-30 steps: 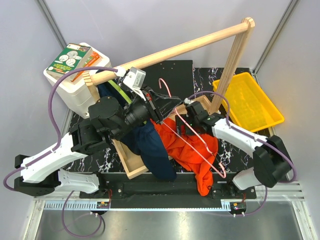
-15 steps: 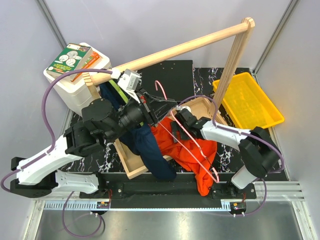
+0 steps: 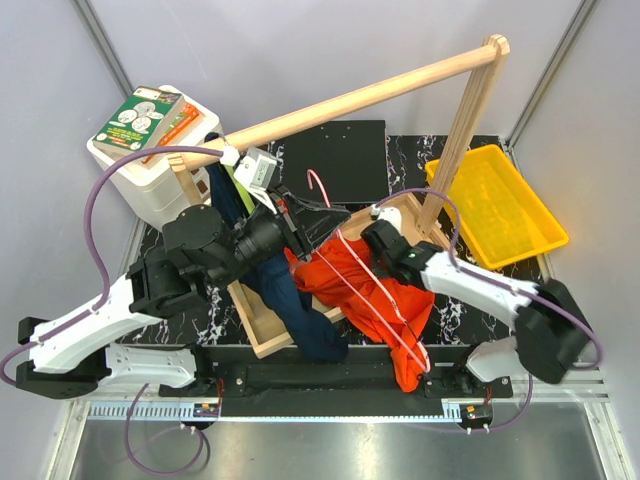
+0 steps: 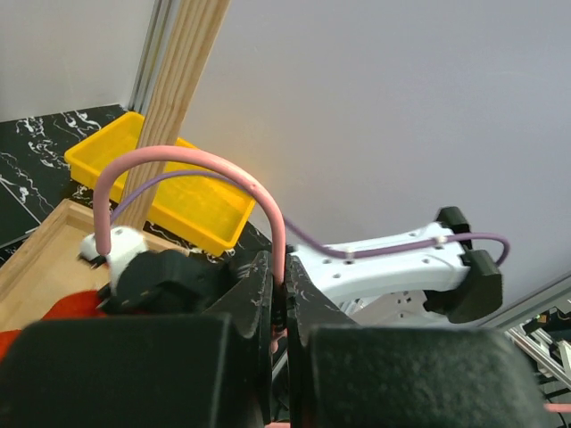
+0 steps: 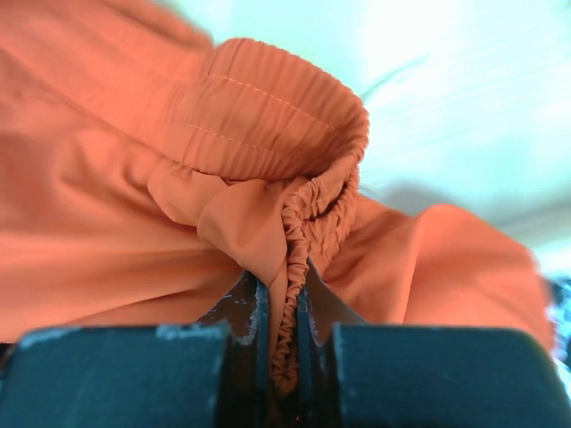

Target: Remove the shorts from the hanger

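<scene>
While the left claw [image 4: 278,308] is clamped shut on the pink hanger [image 4: 192,162] at its hook, the right claw [image 5: 284,308] pinches the waistband of the orange shorts [image 5: 98,241], lying under the hanger beside the navy shorts [image 3: 300,315], above a wooden tray [image 3: 248,322].

Soft matt orange cloth shorts [image 5: 134,223], gathered waistband [image 5: 268,116]; smooth pale wood rail [image 3: 370,95]; glossy yellow plastic tray [image 3: 500,205]; marbled black surface [image 3: 402,155].
</scene>
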`<state>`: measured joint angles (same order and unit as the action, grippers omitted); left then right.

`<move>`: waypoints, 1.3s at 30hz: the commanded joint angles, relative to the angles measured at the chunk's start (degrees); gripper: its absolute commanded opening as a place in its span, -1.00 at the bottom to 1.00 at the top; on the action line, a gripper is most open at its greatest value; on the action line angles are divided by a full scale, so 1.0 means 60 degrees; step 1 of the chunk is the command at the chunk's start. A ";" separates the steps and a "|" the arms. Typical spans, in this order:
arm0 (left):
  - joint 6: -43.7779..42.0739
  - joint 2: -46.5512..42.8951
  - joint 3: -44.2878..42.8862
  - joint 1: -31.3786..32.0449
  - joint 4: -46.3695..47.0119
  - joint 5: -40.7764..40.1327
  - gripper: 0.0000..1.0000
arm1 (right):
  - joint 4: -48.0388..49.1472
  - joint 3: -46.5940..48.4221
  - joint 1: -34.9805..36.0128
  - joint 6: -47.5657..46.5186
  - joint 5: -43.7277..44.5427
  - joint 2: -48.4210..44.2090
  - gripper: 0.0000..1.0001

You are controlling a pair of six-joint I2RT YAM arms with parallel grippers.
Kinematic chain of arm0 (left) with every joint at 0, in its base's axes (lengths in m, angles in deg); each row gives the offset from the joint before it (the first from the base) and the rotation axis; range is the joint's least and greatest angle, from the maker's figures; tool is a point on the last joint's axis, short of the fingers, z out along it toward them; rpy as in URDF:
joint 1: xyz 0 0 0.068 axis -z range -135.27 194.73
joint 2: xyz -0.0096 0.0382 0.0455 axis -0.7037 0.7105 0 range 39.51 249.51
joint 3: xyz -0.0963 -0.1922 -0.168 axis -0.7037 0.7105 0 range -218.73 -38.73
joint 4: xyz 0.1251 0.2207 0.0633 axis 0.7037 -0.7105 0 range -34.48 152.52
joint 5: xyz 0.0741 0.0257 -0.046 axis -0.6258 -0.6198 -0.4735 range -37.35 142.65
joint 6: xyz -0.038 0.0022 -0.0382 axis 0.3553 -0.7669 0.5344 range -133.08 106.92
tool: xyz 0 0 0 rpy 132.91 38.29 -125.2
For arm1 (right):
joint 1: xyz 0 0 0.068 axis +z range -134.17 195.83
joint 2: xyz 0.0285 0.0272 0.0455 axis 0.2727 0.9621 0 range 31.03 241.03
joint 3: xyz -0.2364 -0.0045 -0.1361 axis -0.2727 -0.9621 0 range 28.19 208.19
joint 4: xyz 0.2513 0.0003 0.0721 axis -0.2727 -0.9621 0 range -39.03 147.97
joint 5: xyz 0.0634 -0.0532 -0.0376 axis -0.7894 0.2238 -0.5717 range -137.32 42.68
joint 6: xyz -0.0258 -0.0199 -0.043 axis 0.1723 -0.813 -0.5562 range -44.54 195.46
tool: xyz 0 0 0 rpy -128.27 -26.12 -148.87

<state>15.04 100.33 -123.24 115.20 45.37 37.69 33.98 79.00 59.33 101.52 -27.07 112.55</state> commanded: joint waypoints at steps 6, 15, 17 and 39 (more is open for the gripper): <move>-0.0116 -0.0512 -0.0197 -0.0028 0.0617 0.0091 -1.00 | -0.2516 0.1009 -0.0234 0.1280 0.3067 -0.3725 -1.00; -0.0394 -0.0483 -0.0329 -0.0028 0.0587 0.0062 -1.00 | -0.4176 0.2049 -0.3464 0.1165 0.3656 -0.5017 -1.00; -0.0395 -0.0454 -0.0358 -0.0028 0.0587 0.0076 -1.00 | -0.4147 0.2385 -0.4244 0.0771 0.3366 -0.4726 -1.00; -0.0761 -0.0205 -0.0374 -0.0028 -0.0130 0.0575 -1.00 | -0.3093 1.1774 -0.8510 -0.1457 0.2031 0.0724 -1.00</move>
<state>12.00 99.37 -123.75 115.20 43.97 39.44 9.52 143.83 9.78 97.11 -16.28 114.42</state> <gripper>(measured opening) 0.041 0.101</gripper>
